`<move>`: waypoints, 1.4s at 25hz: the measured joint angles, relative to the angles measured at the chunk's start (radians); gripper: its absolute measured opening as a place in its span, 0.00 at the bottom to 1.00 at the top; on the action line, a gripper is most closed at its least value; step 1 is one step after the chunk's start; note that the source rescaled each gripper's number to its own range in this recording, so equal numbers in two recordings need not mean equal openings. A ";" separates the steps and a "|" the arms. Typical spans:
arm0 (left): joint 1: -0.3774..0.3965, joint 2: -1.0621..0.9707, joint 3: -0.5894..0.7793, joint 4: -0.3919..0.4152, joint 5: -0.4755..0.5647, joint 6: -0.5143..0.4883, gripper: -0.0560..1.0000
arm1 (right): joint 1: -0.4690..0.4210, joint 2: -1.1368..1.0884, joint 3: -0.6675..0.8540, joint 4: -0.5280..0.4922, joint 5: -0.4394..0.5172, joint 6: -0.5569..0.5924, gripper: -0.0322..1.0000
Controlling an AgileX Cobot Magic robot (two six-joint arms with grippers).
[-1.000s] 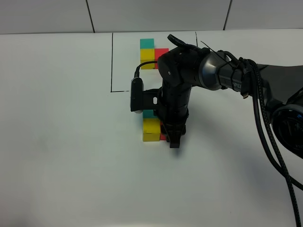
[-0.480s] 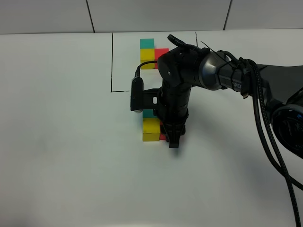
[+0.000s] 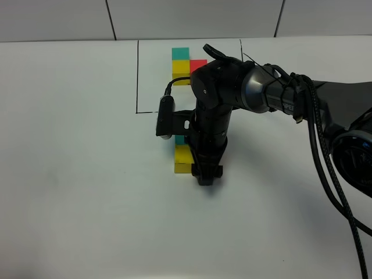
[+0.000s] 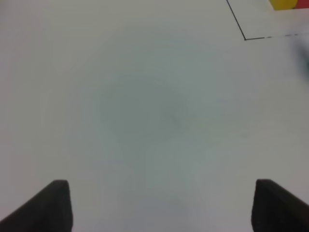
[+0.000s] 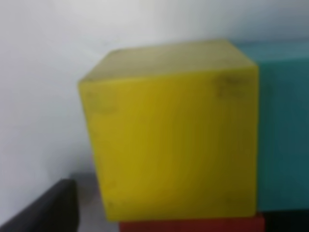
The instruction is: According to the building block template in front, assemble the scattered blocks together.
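**Operator:** Report the left side of the worktop first.

**Technician:** The left gripper point(image 4: 159, 205) is not visible in the high view. Its wrist camera shows two dark fingertips spread wide over bare white surface, holding nothing. A corner of the black outline and a yellow edge of the building block template point(image 4: 285, 4) lie well ahead of it.

**Operator:** Centre?

**Technician:** The building block template point(image 3: 187, 64) sits inside the drawn rectangle toward the far edge. The scattered blocks point(image 3: 183, 158) lie nearer the middle, just outside the rectangle's near line. The teal cube point(image 3: 181, 140) touches the far face of the yellow cube point(image 3: 184, 160). The red cube point(image 5: 193, 224) shows only as a strip in the right wrist view, touching the yellow cube; the arm hides it from above.

**Operator:** Right arm?

**Technician:** The right gripper point(image 3: 206, 174) stands vertical, fingertips at table level just right of the yellow cube. It is opening, not clamping the red cube.

**Operator:** Governing relation?

**Technician:** The yellow cube lies directly left of the fingers. The template places red right of yellow, so any closing push probably runs leftward. The right arm is the nearer.
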 joint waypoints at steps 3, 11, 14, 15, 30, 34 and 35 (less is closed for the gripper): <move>0.000 0.000 0.000 0.000 0.000 0.000 0.82 | 0.000 -0.009 0.002 -0.011 -0.003 0.020 0.85; 0.000 0.000 0.000 0.000 0.000 0.000 0.82 | -0.059 -0.165 0.008 -0.078 0.059 0.154 0.90; 0.000 0.000 0.000 0.000 0.000 0.000 0.82 | -0.173 -0.213 0.008 -0.072 0.077 0.278 0.90; 0.000 0.000 0.000 0.000 0.000 0.000 0.82 | -0.216 -0.222 0.008 -0.072 0.076 0.317 0.90; 0.000 0.000 0.000 0.000 0.000 0.000 0.82 | -0.679 -0.477 0.109 -0.004 -0.063 0.583 0.90; 0.000 0.000 0.000 0.000 0.000 0.000 0.82 | -0.688 -0.655 0.242 -0.013 -0.087 0.593 0.90; 0.000 0.000 0.000 0.000 0.000 0.000 0.82 | -0.688 -0.710 0.290 -0.018 -0.103 0.599 0.90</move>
